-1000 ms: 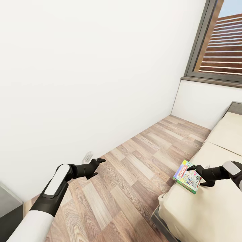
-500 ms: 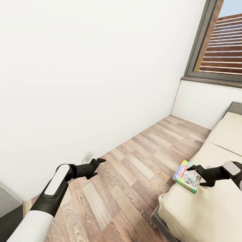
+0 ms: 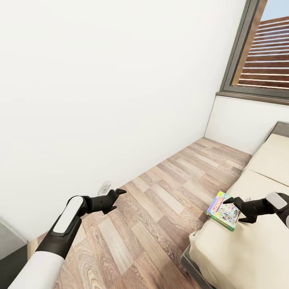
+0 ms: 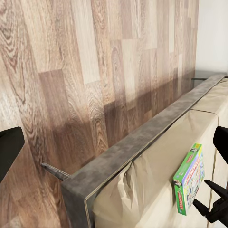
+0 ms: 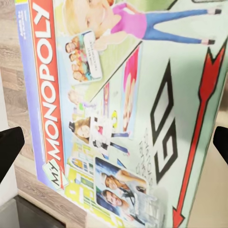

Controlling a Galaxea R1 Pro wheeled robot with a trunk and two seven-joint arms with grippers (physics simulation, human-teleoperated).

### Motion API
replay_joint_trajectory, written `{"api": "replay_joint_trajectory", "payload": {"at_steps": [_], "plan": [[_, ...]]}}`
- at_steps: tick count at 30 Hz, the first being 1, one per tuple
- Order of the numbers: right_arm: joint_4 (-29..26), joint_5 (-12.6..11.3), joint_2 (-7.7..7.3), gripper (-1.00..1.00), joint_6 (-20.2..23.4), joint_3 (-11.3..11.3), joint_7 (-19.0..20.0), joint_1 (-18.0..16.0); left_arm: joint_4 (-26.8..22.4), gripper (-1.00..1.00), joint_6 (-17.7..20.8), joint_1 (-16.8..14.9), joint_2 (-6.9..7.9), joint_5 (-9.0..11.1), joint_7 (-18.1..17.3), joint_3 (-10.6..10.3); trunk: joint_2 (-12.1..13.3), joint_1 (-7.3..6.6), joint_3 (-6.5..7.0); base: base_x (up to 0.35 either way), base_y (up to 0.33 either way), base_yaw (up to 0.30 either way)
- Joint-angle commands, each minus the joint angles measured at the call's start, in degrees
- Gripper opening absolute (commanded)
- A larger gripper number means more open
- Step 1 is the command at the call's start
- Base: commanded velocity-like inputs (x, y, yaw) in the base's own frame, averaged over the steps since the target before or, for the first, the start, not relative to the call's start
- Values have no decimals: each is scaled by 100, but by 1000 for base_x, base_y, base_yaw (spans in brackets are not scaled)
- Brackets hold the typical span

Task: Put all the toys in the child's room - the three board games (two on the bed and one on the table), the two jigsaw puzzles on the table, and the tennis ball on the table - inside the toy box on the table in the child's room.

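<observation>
Right pincer (image 3: 236,209) sits spread over the board game (image 3: 223,210), which it holds up off the bed (image 3: 257,249) (left pincer (image 3: 116,197), also spread, hangs well apart), so right arm is nearer.

We look from head, high, down over wood floor (image 3: 160,200) and bed (image 3: 249,249) edge. Our left wrist camera faces across floor toward bed side, farther off. Our right wrist camera sits close above Monopoly box (image 5: 128,109). All three share that box.
</observation>
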Motion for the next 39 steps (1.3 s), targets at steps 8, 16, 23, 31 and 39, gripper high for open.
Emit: {"api": "replay_joint_trajectory", "payload": {"at_steps": [8,16,23,31,39], "plan": [[-1,33,-6,100,11,39,60,-6,-7,100,-6,-3,4,60,57,-10,-2,-1,-5,0,0,61],[-1,32,-9,100,12,39,60,-7,-7,100,-6,-3,4,60,57,-10,-2,-1,-5,0,0,32],[-1,31,-10,100,12,39,60,-8,-7,100,-6,-3,4,60,57,-10,-2,-1,-5,0,0,11],[-1,32,-10,100,12,39,60,-8,-7,100,-6,-3,4,60,57,-10,-2,-1,-5,0,0,3],[-1,33,-12,100,12,39,60,-6,-7,100,-6,-3,4,60,57,-10,-2,-1,-5,0,0,1]]}}
